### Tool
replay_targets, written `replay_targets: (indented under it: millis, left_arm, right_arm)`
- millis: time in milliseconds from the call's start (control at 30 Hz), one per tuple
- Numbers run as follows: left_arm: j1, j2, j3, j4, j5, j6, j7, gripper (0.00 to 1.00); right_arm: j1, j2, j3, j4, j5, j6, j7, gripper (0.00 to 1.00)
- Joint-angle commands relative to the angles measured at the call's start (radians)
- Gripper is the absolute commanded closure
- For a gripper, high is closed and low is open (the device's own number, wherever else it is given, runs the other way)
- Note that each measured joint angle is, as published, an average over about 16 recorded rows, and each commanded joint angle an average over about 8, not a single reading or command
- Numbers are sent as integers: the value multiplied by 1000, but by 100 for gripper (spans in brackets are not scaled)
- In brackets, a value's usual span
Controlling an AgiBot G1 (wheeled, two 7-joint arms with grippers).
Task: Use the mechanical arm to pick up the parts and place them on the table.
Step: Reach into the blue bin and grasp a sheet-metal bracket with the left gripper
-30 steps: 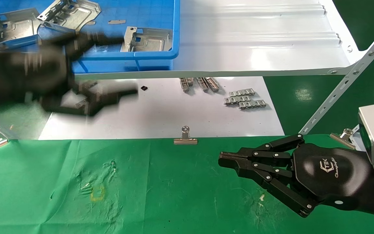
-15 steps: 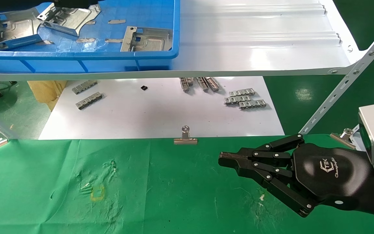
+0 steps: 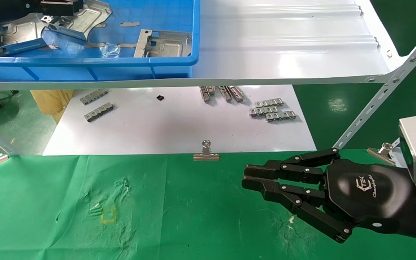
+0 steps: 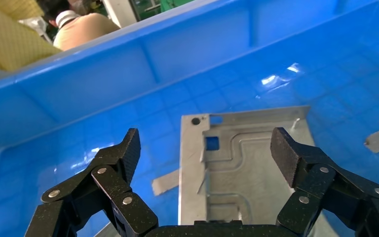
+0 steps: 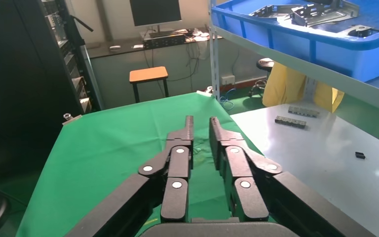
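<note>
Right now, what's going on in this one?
The left gripper is open inside the blue bin on the white shelf, its fingers spread either side of a sheet-metal part it has not yet closed on. Several more parts lie in the bin. The right gripper hangs idle over the green table, holding nothing, and no part has reached the table.
</note>
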Motion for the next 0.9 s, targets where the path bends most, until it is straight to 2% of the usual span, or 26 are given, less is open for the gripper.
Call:
replay_targets:
  millis: [33, 633, 900]
  left_arm:
    - [-1, 1, 1, 16, 1, -9, -1, 100]
    - [3, -4, 3, 41, 4, -14, -14, 100]
    - [7, -14, 2, 37, 3, 45, -12, 100]
  right_arm:
    - [0, 0, 0, 0, 0, 0, 0, 0]
    - [0, 0, 0, 0, 0, 0, 0, 0]
    - [0, 0, 0, 0, 0, 0, 0, 0]
